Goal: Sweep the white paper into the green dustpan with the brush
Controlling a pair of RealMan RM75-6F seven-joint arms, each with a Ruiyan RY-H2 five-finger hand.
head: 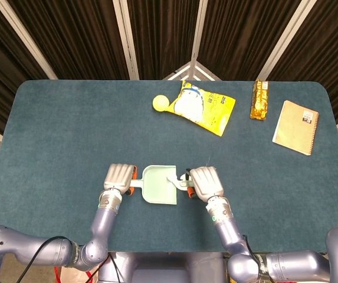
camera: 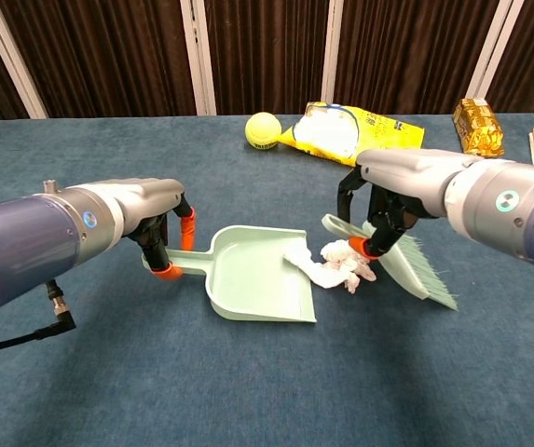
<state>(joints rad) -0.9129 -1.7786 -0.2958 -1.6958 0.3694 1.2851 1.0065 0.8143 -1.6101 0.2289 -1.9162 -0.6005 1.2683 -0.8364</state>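
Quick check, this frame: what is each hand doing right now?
Left hand: holds the green dustpan by its handle.
Right hand: holds the brush, beside the white paper.

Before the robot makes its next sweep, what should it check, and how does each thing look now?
1. Left hand holds the green dustpan by its handle: ok.
2. Right hand holds the brush: ok.
3. Dustpan flat, open side toward the white paper: ok.
4. Paper between brush and dustpan: ok, one end already on the lip.
5. Bristles touching the table: cannot tell.
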